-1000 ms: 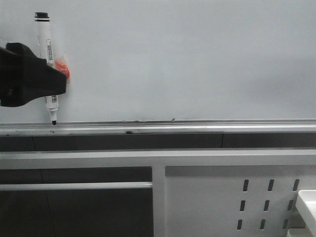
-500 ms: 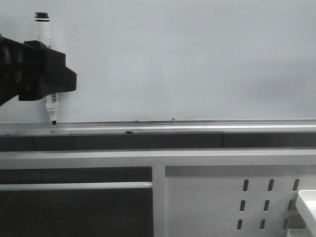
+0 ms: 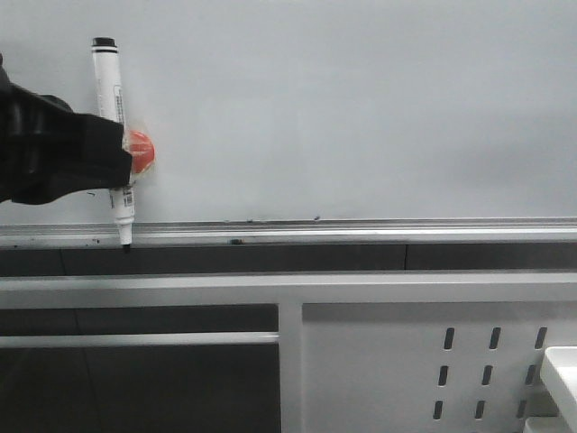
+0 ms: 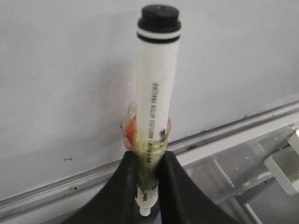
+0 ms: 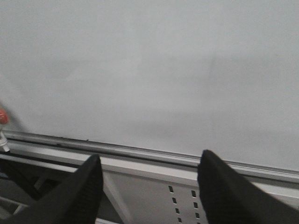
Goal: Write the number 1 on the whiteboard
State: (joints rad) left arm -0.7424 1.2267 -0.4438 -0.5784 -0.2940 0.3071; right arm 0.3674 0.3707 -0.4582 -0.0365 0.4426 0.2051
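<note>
The whiteboard (image 3: 361,108) fills the upper part of the front view, edged below by a silver rail (image 3: 361,231). No stroke of the number 1 shows on it, only tiny stray ink marks. My left gripper (image 3: 124,155) is at the far left, shut on a white marker (image 3: 111,99) with an orange wad (image 3: 141,149) at the grip. The marker stands nearly upright, cap end up, its dark tip (image 3: 126,244) just below the rail. The left wrist view shows the fingers (image 4: 122,186) clamped on the marker (image 4: 156,84). My right gripper (image 5: 150,158) is open and empty, facing the board (image 5: 149,60).
Below the rail run a dark gap and a white frame bar (image 3: 270,289). A white metal panel with slotted holes (image 3: 397,370) sits at the lower right. A white object's corner (image 3: 561,370) shows at the right edge. The marker's tip end (image 5: 3,145) shows at the right wrist view's edge.
My left gripper has moved right and down with the marker. The marker now leans slightly, its tip has dropped from the rail to just below it, and the orange wad shows again.
</note>
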